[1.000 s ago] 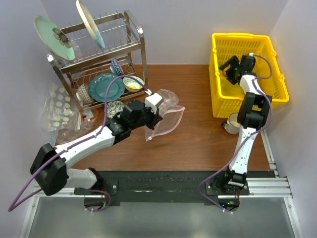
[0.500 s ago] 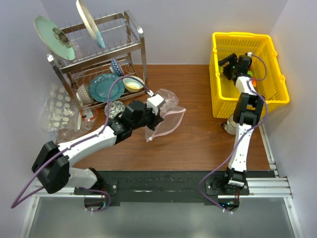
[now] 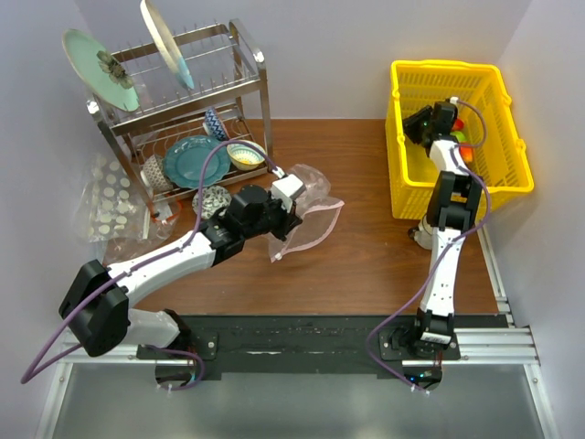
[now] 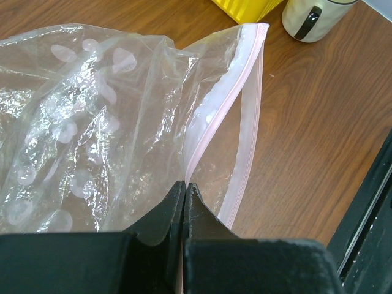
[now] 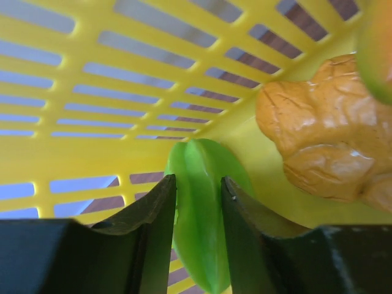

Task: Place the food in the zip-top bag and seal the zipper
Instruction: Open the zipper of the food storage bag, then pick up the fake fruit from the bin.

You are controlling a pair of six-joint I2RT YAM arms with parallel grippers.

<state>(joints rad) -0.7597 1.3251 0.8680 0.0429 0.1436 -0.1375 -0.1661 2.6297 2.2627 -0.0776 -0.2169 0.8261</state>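
early stage: nothing's in the zip-top bag (image 4: 110, 122) yet afaict, and the zipper (image 4: 245, 122) is unsealed. our left gripper (image 4: 185, 184) is pinched tight on the bag's mouth edge over the table (image 4: 318, 122). our right gripper (image 5: 197, 180) is down in the yellow basket (image 5: 92, 122), jaws narrowed onto a green fruit (image 5: 202, 159), touching both sides. a tan ginger piece (image 5: 318, 135) sits just beside it. all the food is left to move, then we seal.

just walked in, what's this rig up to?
Bagging toy food, early stage. The left gripper is pinched shut on the zip-top bag at its pink zipper, with the mouth gaping above the table. The right gripper is down in the yellow basket, clamped on a green toy fruit beside a tan ginger piece. No food shows in the bag.
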